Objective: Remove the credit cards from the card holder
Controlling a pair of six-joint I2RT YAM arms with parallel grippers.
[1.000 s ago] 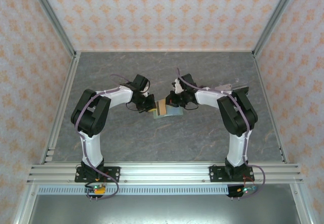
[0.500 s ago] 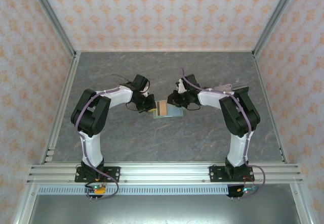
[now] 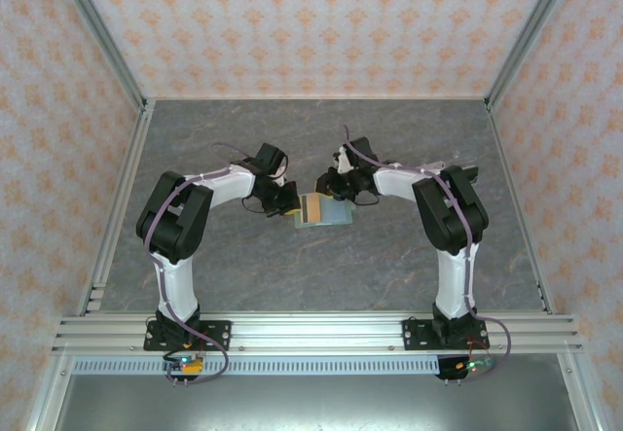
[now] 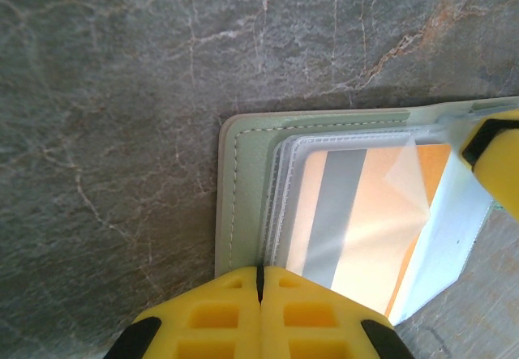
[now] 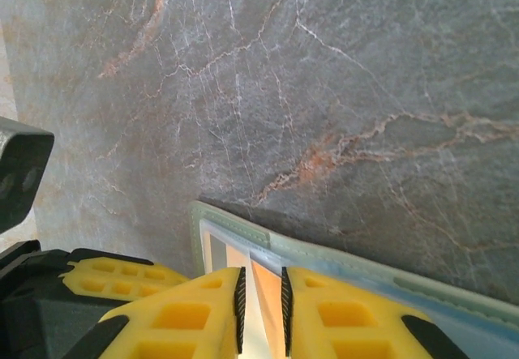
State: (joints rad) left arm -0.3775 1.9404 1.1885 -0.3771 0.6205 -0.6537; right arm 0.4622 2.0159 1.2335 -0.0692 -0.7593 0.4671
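Observation:
The sage-green card holder [image 3: 326, 212] lies open on the grey table between both arms. An orange-yellow credit card [image 4: 365, 229] with a grey stripe sits under its clear pocket. My left gripper [image 4: 260, 274] is shut, its yellow jaws pinched on the holder's left edge [image 4: 243, 189]. My right gripper [image 5: 262, 278] hangs over the holder's far edge [image 5: 340, 262], jaws a narrow gap apart, with the orange card [image 5: 236, 256] showing in the gap, untouched by the pads. One right fingertip [image 4: 495, 144] shows in the left wrist view.
Bare grey marbled tabletop [image 3: 321, 139] surrounds the holder. Patterned walls and metal rails [image 3: 122, 207] frame the table. The left gripper's yellow fingers [image 5: 122, 278] sit close beside the right jaws.
My right gripper has shifted a little over the holder, and its jaws have parted slightly. The left gripper has stayed put on the holder.

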